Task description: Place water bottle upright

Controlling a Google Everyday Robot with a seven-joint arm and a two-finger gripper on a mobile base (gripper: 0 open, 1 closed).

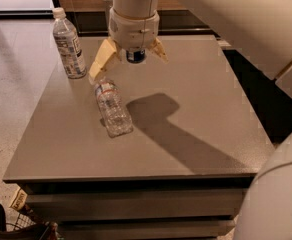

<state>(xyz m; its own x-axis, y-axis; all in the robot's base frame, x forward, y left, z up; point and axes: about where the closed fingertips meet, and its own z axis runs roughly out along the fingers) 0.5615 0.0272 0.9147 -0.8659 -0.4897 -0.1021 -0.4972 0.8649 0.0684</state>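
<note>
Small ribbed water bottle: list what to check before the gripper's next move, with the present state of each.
1. Small clear ribbed plastic water bottle upright: not ok, it lies on its side on the grey table.
2. Gripper open for a grasp: ok, it is spread wide.
3. Gripper around the bottle: not ok, it hangs over the cap end, one finger close by the cap.
4. Finger touching the cap: no.
5. Tall smooth clear bottle with white label out of the way: ok, upright at a far corner, apart from the water bottle.
</note>
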